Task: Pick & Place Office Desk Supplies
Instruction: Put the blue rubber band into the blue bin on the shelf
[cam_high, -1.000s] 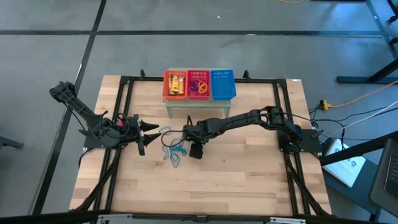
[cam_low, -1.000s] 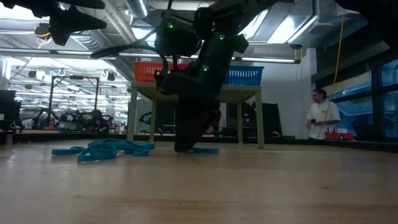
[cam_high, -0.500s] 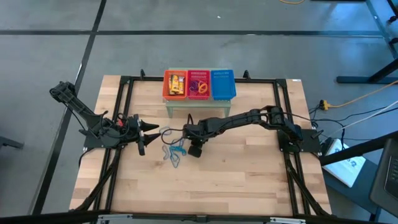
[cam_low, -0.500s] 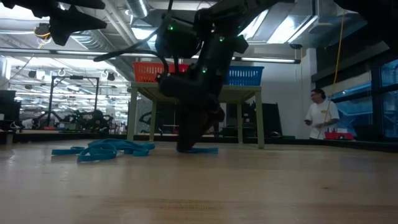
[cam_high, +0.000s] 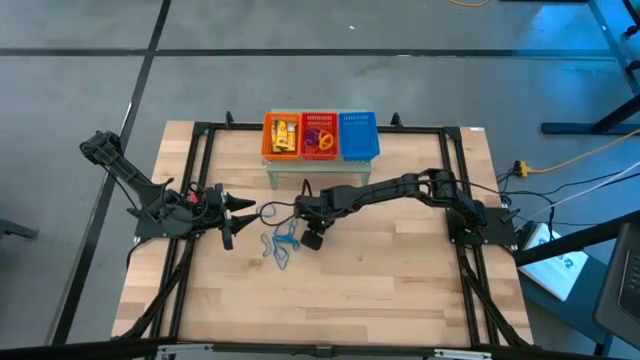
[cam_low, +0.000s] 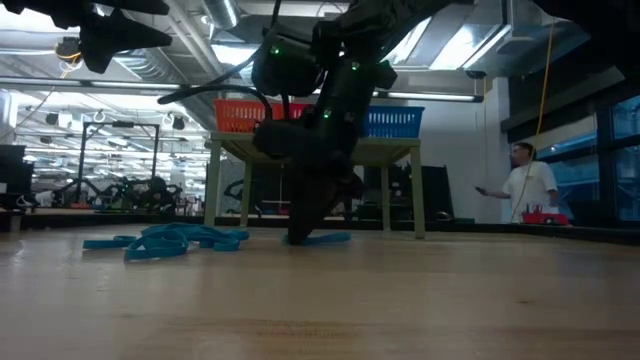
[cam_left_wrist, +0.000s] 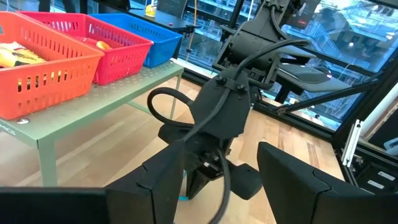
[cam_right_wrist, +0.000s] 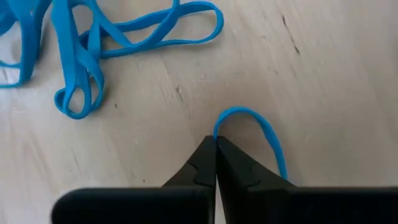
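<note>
Blue loops (cam_high: 277, 243) lie tangled on the wooden table (cam_high: 400, 290), high view, between the waiting left gripper (cam_high: 238, 208), fingers spread, and the right gripper (cam_high: 297, 232); orange, red and blue baskets (cam_high: 320, 136) stand on a small stand behind. Low view: right gripper (cam_low: 300, 235) at the tabletop beside a blue loop (cam_low: 325, 239). Right wrist view: fingers (cam_right_wrist: 202, 163) pinched together on one blue loop (cam_right_wrist: 252, 123); other loops (cam_right_wrist: 87, 56) nearby.
</note>
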